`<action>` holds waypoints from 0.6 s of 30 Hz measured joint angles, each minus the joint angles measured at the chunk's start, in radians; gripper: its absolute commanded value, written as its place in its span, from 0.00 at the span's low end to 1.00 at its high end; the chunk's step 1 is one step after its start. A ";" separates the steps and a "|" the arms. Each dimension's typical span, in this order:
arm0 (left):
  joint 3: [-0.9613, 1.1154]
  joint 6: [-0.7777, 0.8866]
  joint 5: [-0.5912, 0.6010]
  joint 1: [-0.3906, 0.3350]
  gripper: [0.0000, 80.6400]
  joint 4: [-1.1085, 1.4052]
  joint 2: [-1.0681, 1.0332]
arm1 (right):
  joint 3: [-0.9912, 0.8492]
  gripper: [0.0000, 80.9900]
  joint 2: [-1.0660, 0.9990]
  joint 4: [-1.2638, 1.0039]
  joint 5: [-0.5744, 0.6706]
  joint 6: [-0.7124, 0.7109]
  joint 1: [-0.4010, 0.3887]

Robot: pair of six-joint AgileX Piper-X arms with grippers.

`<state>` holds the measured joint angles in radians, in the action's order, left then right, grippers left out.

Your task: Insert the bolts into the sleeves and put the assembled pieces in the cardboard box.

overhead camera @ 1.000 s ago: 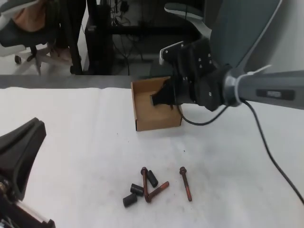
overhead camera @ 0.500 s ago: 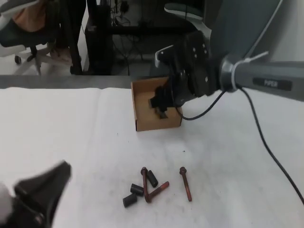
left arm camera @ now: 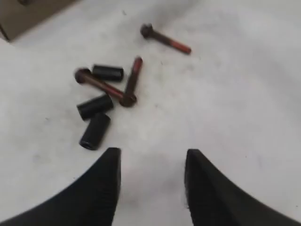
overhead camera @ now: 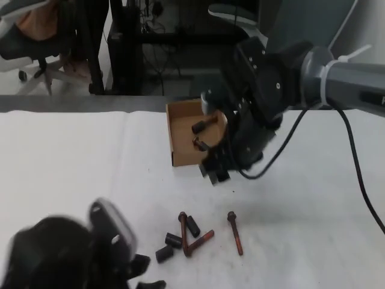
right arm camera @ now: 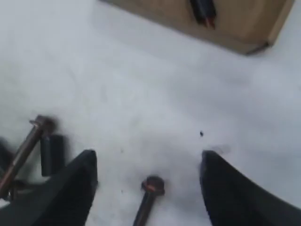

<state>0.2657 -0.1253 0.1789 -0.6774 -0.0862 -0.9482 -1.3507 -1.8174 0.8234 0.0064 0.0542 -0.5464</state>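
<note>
right, i'm watching the right hand [right arm camera: 148, 159] hanging low over the white desk [right arm camera: 117, 70], its two fingers spread wide and gripping nothing. a lone bolt [right arm camera: 149, 200] is lying on the desk in the gap between those fingers, head end pointing away from the wrist. farther ahead of the fingertips the cardboard box [right arm camera: 235, 28] is sitting with its near wall facing the hand. an assembled piece [right arm camera: 203, 9] is lying inside it. from the high view i'm making out a second assembled piece [overhead camera: 200, 144] lying in the box near the wall closest to the hand.

the left hand [left arm camera: 153, 153] is hovering low over the desk as well, fingers parted wide and carrying nothing. just ahead of its fingertips the loose parts are lying in a cluster. the nearest sleeve [left arm camera: 94, 131] is lying closest, and a second sleeve [left arm camera: 95, 106] is just beyond it. a third sleeve [left arm camera: 107, 72] is lying just beside a darker bolt [left arm camera: 101, 85]. a redder bolt [left arm camera: 132, 77] is meeting that darker bolt at one end in a v. the lone bolt [left arm camera: 165, 39] is lying farther out, apart from the cluster.
</note>
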 measured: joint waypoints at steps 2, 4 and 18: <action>0.069 -0.043 0.068 0.043 0.53 -0.020 -0.161 | 0.006 0.75 -0.001 0.063 0.001 0.008 0.000; 0.133 -0.086 0.093 0.070 0.53 -0.056 -0.284 | 0.007 0.75 -0.001 0.109 0.001 0.014 0.000; 0.456 -0.340 -0.028 0.084 0.55 -0.369 -0.564 | 0.091 0.75 -0.001 0.129 -0.060 0.017 0.013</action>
<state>0.7212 -0.4654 0.1514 -0.5936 -0.4554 -1.5126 -1.2597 -1.8182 0.9523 -0.0539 0.0710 -0.5336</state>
